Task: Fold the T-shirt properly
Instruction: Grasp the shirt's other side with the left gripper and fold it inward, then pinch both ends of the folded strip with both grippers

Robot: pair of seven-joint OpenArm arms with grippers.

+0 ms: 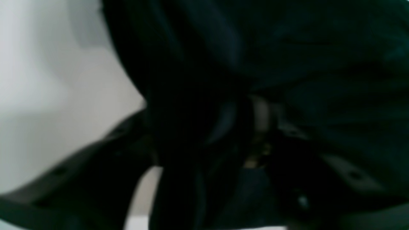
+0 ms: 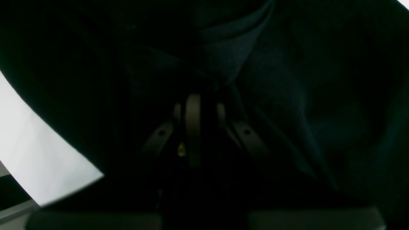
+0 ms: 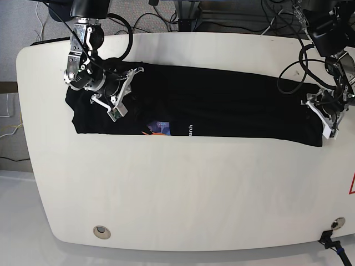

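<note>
- Table [image 3: 183,194]: the near half is bare white; a metal grommet [image 3: 101,231] sits by the front edge.
- T-shirt [image 3: 222,105]: lies beyond as a long black band across the table, with the printed graphic [image 3: 158,128] at its near edge.
- Right gripper [image 3: 123,91]: sits at one end of the band, jaws pinched on cloth.
- Left gripper [image 3: 327,117]: at the opposite end; the wrist view is blurred, but cloth appears to lie between its still-closing jaws.
- Risk: uneven arm travel would skew the fold; a thin pinch may slip, dropping one end.
</note>
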